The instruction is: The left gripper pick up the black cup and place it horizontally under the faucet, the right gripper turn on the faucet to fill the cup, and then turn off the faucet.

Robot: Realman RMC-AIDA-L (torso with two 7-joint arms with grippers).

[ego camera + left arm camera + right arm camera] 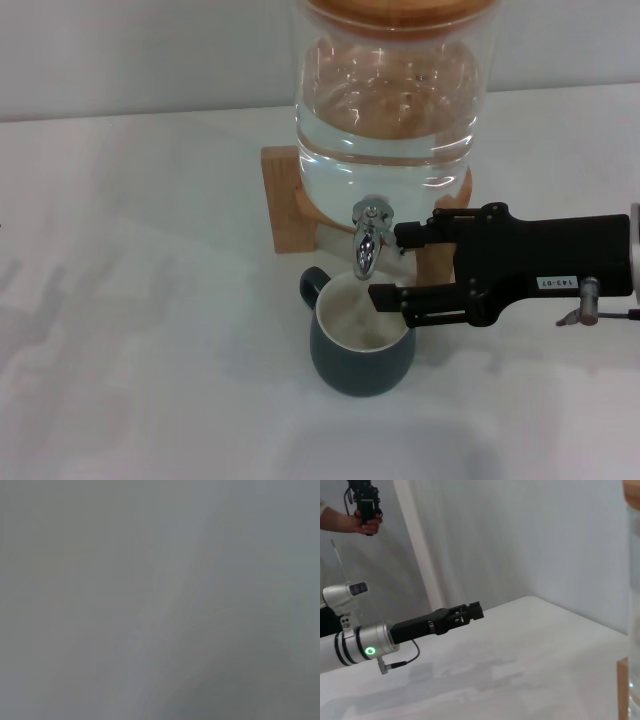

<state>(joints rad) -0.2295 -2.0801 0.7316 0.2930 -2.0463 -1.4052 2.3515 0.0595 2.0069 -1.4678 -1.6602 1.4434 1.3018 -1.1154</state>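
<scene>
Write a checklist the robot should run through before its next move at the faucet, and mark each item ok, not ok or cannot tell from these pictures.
1. Cup upright under the faucet: ok; its mouth sits below the spout.
2. Right gripper at the faucet: ok; its fingers are open just beside the spout, one higher, one lower.
3. Lever gripped: not ok; neither finger is closed on it.
4. Water running: cannot tell; no clear stream shows.
5. Fill level in the cup: cannot tell; the pale inside hides any water.
6. Left gripper clear of the cup: ok; it hangs above the table, off to the side, empty, fingers part open.
</scene>
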